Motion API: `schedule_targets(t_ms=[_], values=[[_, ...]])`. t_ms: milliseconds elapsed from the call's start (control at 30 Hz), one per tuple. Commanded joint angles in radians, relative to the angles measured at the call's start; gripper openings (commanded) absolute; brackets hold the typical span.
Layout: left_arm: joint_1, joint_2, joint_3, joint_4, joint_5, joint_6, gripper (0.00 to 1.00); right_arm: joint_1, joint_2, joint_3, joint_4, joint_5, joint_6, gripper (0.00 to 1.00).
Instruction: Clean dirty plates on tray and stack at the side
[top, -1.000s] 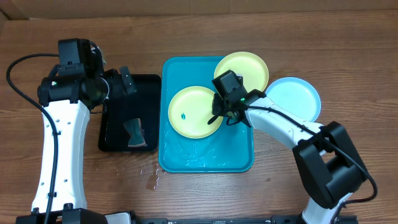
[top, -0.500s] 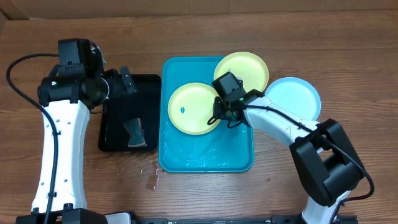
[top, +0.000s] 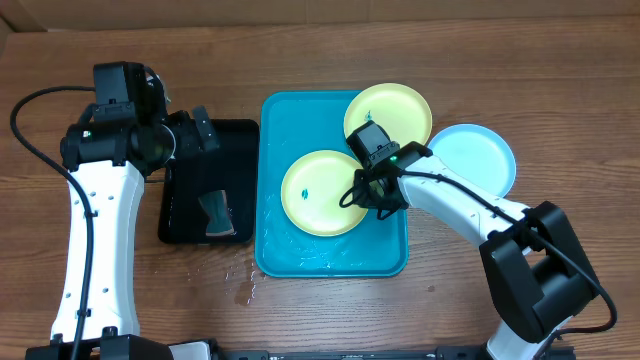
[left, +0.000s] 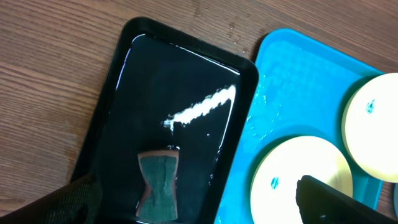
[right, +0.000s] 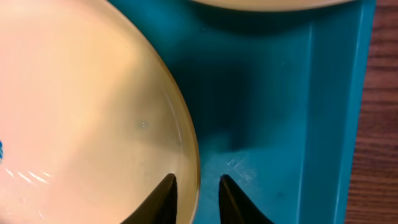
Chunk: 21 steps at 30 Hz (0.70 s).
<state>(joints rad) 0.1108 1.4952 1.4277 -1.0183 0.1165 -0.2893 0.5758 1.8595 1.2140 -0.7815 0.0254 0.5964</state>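
A pale yellow-green plate (top: 315, 195) (right: 81, 112) with a small dark speck lies flat in the turquoise tray (top: 330, 255) (right: 267, 106). My right gripper (top: 360, 195) (right: 198, 186) straddles that plate's right rim, one finger over the plate and one over the tray floor, jaws narrowly apart with a sliver of tray showing beside the rim. A second yellow-green plate (top: 390, 112) rests on the tray's back right corner. A light blue plate (top: 475, 155) lies on the table to the right. My left gripper (top: 195, 130) (left: 199, 211) hangs wide open over the black tray.
The black tray (top: 180, 215) (left: 124, 93), wet inside, sits left of the turquoise tray and holds a green sponge (top: 215, 210) (left: 157, 180). Water drops (top: 245, 285) lie on the wooden table by the turquoise tray's front left corner.
The plate in the tray has slid toward the front right, along with my right gripper at its rim. My left arm has not moved.
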Motion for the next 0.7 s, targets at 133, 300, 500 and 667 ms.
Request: schedule_targets(t_ms=[133,300,500,667], values=[[-0.009,0.010,0.021,0.001,0.007,-0.018,1.00,-0.105,-0.033,0.175,-0.063,0.000,-0.003,0.38],[-0.009,0.010,0.021,0.001,0.007,-0.018,1.00,-0.241,-0.028,0.195,0.022,0.035,-0.030,0.43],[-0.009,0.010,0.021,0.001,0.007,-0.018,1.00,-0.359,-0.011,0.193,0.092,0.087,-0.030,0.44],[-0.009,0.010,0.021,0.001,0.007,-0.018,1.00,-0.401,0.001,0.193,0.126,0.087,-0.029,0.47]])
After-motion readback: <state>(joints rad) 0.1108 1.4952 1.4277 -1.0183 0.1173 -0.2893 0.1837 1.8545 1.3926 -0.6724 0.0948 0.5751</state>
